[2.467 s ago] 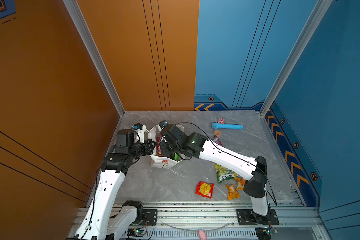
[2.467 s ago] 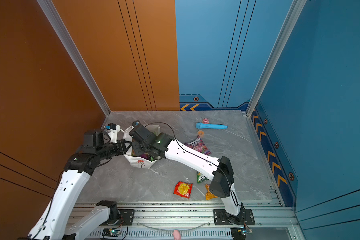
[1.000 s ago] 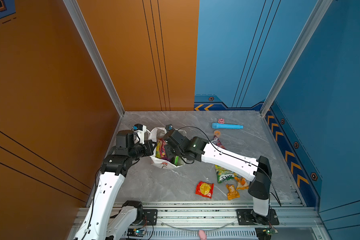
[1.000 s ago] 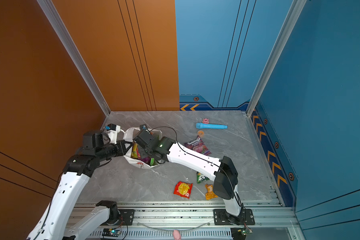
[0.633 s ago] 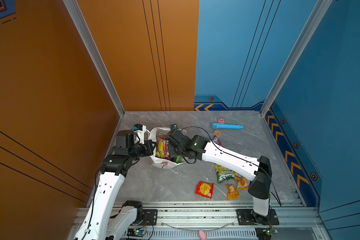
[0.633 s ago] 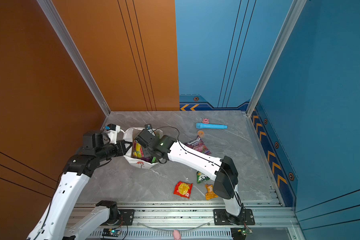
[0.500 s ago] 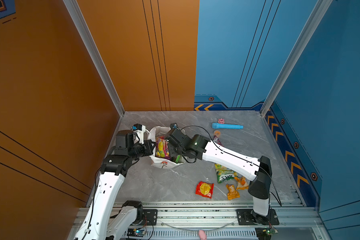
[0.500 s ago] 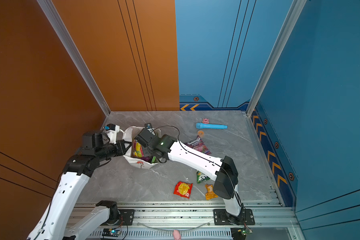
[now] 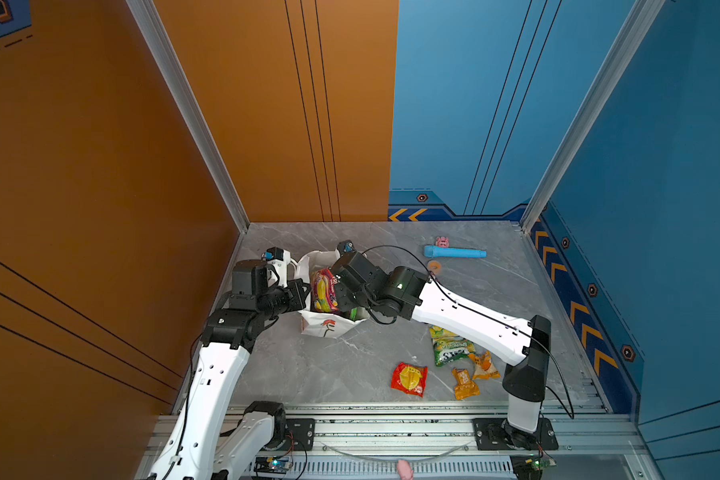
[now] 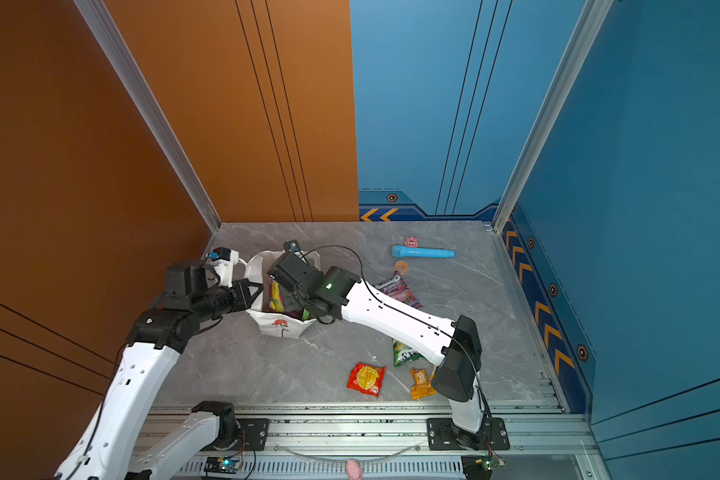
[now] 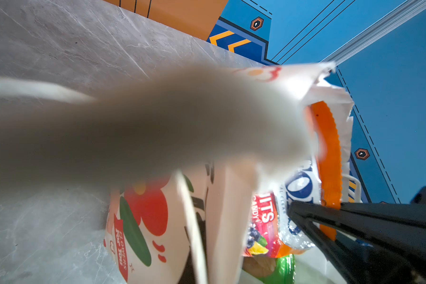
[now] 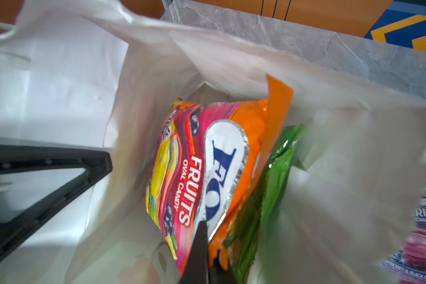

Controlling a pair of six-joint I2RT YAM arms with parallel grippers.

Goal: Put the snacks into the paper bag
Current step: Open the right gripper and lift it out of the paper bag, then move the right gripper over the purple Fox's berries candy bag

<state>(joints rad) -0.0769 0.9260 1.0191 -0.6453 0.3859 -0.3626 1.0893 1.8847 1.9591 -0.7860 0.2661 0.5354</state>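
At the left rim of the paper bag (image 9: 325, 328), the left gripper (image 9: 302, 293) has its jaws pressed together, apparently pinching the paper to keep the mouth open. Inside the bag, the right gripper (image 12: 203, 248) is clamped on one edge of the orange candy bag (image 12: 244, 137), which stands beside a green packet (image 12: 276, 172). Lying loose to the right of the bag: purple candy bag (image 10: 395, 291), green candy bag (image 9: 449, 345), red packet (image 9: 408, 377), orange-yellow wrappers (image 9: 464, 382); all judged light, soft, slippery film, best pinched at a crimped seam edge.
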